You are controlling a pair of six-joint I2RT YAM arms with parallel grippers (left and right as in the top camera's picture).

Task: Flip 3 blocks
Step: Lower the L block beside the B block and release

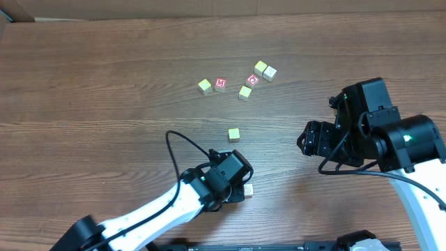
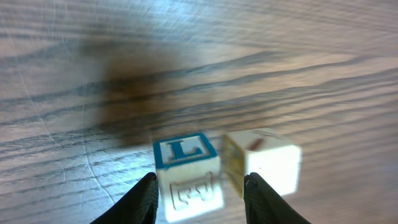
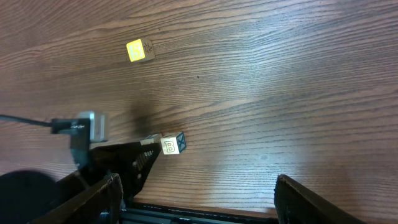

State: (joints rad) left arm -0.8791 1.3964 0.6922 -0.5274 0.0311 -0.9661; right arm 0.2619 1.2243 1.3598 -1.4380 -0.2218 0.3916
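Straddling a small wooden cube with a blue-bordered L face (image 2: 186,163), the left gripper (image 2: 200,194) has its jaws apart, with a gap on one side. A pale whitish wooden cube (image 2: 264,165) sits just beside it, near the desk's (image 1: 104,104) front edge. The right gripper (image 3: 198,186) gapes wide, holding nothing. A yellow-faced wooden cube (image 1: 234,134) lies mid-desk.

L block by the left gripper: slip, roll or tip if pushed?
Probably rigid: the L block looks like a wooden cube. Flat faces suggest it slides rather than rolls. Pushed sideways, it could bump the pale block close beside it.
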